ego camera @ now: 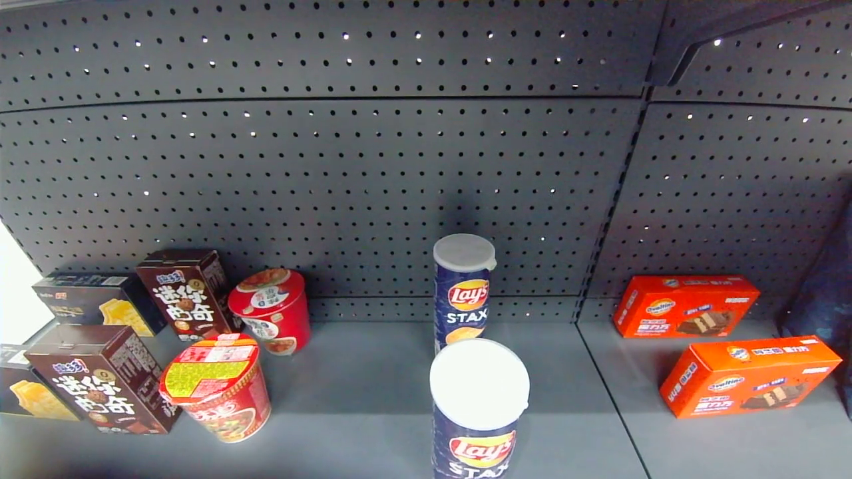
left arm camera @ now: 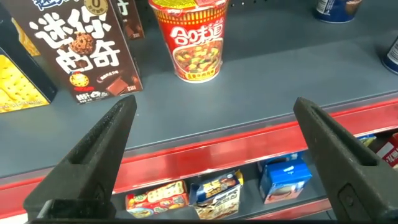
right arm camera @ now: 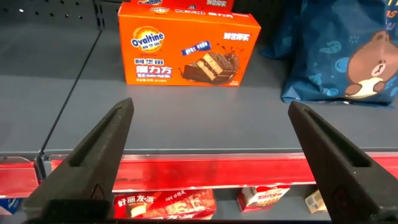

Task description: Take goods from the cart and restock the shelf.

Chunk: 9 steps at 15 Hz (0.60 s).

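Shelf (ego camera: 359, 379) is already carrying stock. Two orange boxes (ego camera: 685, 306) are sitting at the robot's right and brown boxes (ego camera: 186, 293) at its left. Two chip cans (ego camera: 462, 293) are standing mid-shelf, one behind the other, with two cup noodles (ego camera: 269, 318) beside the brown boxes. Bare floor is showing between groups, so restocking is looking partway done. Left gripper (left arm camera: 214, 106) and right gripper (right arm camera: 211, 106) are hanging wide open, carrying nothing, facing the shelf's front edge.
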### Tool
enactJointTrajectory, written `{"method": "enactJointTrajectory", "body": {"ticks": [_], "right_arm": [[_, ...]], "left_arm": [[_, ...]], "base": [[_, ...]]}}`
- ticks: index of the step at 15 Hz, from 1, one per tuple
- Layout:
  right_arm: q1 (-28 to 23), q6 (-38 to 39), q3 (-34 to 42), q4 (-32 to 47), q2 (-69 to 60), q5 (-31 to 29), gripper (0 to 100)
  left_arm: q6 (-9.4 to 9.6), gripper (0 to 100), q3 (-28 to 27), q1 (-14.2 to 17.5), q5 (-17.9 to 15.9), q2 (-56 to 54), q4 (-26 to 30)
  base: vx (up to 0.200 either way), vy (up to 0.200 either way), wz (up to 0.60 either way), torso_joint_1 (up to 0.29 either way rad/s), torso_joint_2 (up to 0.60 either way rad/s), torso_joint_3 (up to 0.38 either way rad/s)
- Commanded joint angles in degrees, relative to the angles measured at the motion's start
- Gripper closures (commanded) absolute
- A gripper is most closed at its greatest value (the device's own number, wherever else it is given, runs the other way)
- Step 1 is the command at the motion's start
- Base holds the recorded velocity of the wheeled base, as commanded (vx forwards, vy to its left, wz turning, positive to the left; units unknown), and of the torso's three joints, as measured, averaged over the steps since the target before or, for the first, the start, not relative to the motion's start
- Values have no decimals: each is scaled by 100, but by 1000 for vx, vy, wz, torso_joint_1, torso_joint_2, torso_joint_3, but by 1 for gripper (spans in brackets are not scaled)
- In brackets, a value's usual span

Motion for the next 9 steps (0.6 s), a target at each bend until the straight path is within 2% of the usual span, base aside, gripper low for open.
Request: {"method": "enactJointTrajectory", "body": {"ticks": [1,9], "right_arm": [[1,-2,1,-4,9,2,0],[1,-125,1,5,9,353,0]], "left_arm": [[4,0,0,-2,-3,0,0],[4,0,0,-2,-12,0,0]], "base": [[0,0,0,0,0,0],[0,0,0,0,0,0]]}}
